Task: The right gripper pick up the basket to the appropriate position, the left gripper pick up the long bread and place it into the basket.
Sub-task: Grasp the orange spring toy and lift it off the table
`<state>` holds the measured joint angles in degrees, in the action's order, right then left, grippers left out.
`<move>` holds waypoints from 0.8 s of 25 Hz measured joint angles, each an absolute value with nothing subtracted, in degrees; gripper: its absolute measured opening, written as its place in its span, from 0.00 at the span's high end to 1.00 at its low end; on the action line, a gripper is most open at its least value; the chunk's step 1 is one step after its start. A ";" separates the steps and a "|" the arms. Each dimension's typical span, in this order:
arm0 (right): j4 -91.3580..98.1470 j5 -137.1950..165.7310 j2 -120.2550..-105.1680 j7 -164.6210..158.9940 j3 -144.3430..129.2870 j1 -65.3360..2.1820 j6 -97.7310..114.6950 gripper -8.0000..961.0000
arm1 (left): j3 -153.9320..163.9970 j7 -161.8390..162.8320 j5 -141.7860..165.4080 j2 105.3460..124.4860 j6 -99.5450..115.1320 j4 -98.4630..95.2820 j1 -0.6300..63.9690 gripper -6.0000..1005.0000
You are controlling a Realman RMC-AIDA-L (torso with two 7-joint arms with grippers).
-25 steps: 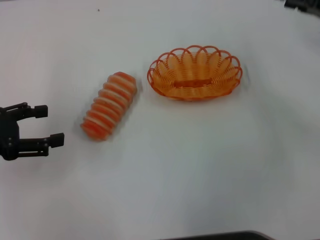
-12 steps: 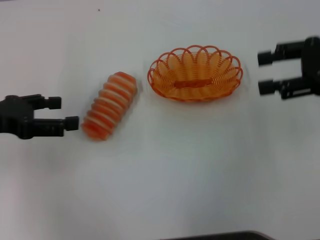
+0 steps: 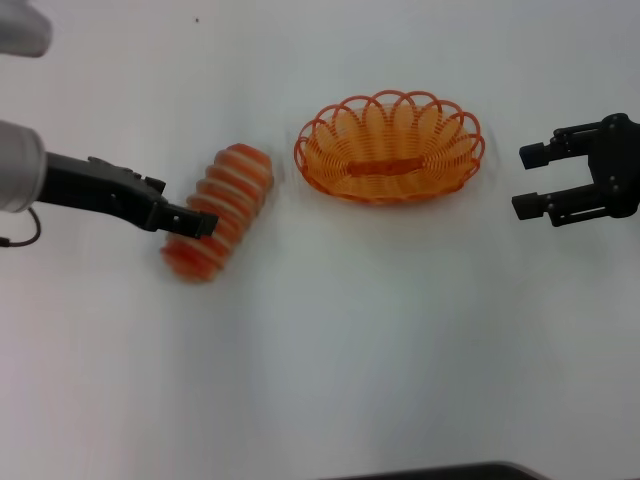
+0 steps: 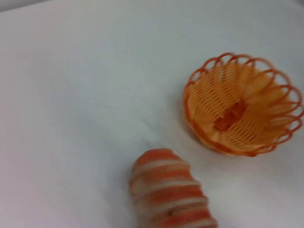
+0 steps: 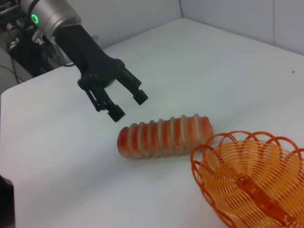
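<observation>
The long bread [image 3: 222, 205] lies on the white table, left of the orange basket [image 3: 390, 148], both resting apart from each other. My left gripper [image 3: 192, 217] is at the bread's left end, just above it. The right wrist view shows the left gripper [image 5: 128, 106] open and empty, just clear of the bread [image 5: 166, 135]. My right gripper [image 3: 525, 180] is open and empty, to the right of the basket with a gap between them. The left wrist view shows the bread's end [image 4: 166, 187] close below and the basket [image 4: 242, 104] beyond it.
The white table [image 3: 350, 340] stretches bare in front of the bread and basket. A dark edge [image 3: 440, 472] shows at the bottom of the head view. Dark equipment [image 5: 14, 28] stands past the table's far corner in the right wrist view.
My left gripper has moved right from the table's left side to the bread's left end. My right gripper came in from the right and has settled beside the basket, a little lower.
</observation>
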<state>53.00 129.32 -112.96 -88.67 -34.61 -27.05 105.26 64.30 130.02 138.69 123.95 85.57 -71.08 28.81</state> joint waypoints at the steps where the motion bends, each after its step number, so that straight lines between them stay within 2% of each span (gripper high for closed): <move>1: 52.99 129.34 -112.96 -88.62 -34.50 -26.94 105.02 0.20 | 65.46 131.29 139.79 124.00 84.25 -70.17 29.73 0.07; 12: 52.99 129.44 -113.32 -88.40 -34.27 -25.87 102.69 0.20 | 72.52 136.24 142.47 124.07 76.95 -62.02 34.55 0.10; 20: 53.00 129.38 -113.41 -88.13 -34.15 -25.84 101.87 0.20 | 74.80 136.38 142.50 124.11 77.01 -62.09 34.67 0.36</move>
